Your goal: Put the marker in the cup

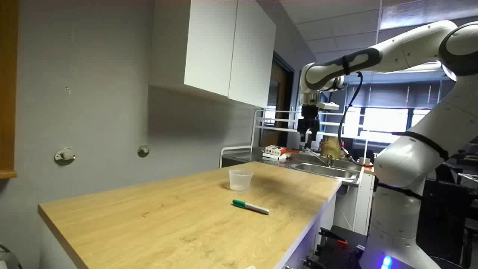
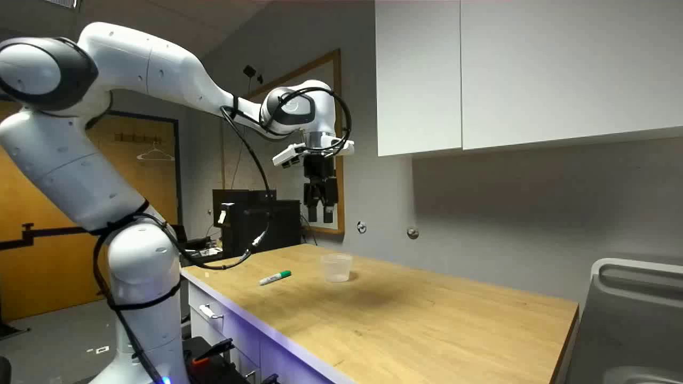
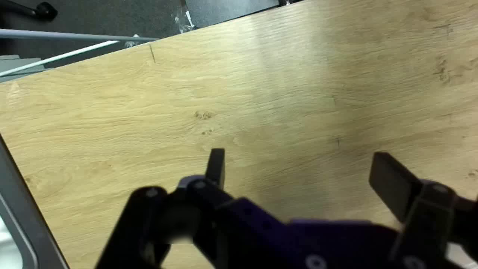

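The marker lies flat on the wooden counter in both exterior views (image 1: 251, 207) (image 2: 275, 277); it has a green cap and a pale grey-white body. The small translucent cup (image 1: 240, 180) stands upright a short way from it, and it also shows in the other angle (image 2: 336, 268). My gripper (image 1: 308, 137) is high above the counter, apart from both things; it shows again in an exterior view (image 2: 320, 213). In the wrist view my gripper (image 3: 298, 154) is open, with nothing between its fingers. The marker does not show there; a pale patch at the bottom right is too blurred to name.
The wooden counter (image 1: 168, 220) runs along the wall. White wall cabinets (image 1: 224, 48) hang above it. A sink (image 1: 325, 170), a white rack (image 1: 239, 148) and small boxes (image 1: 275, 150) are beyond one end. A dark grey surface (image 2: 629, 320) borders the counter.
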`<state>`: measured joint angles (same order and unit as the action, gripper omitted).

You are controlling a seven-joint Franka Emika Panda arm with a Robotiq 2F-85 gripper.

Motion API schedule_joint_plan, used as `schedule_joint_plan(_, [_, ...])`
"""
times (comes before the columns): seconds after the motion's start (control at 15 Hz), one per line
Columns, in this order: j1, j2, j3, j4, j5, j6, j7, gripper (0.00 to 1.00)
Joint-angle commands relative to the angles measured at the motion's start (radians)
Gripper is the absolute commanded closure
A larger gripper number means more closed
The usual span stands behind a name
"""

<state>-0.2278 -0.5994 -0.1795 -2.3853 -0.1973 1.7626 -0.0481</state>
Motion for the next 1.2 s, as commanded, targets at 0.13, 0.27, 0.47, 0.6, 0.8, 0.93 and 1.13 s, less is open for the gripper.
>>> schedule_joint_plan(0.13, [0.006,-0.001,-0.005,0.005,-0.003,-0.002,0.002,0.00])
schedule_joint_plan(0.27, [0.006,-0.002,-0.005,0.005,-0.003,-0.002,0.002,0.00])
schedule_joint_plan(0.47, [0.006,-0.003,-0.005,0.005,-0.003,-0.002,0.002,0.00])
schedule_joint_plan(0.6, [0.006,-0.003,-0.005,0.005,-0.003,-0.002,0.002,0.00])
schedule_joint_plan(0.8, [0.010,0.010,-0.002,0.008,0.001,0.002,0.008,0.00])
schedule_joint_plan(0.93, [0.023,0.043,0.013,0.018,0.005,0.003,0.016,0.00])
schedule_joint_plan(1.13, [0.045,0.095,0.050,0.035,-0.001,0.027,0.054,0.00])
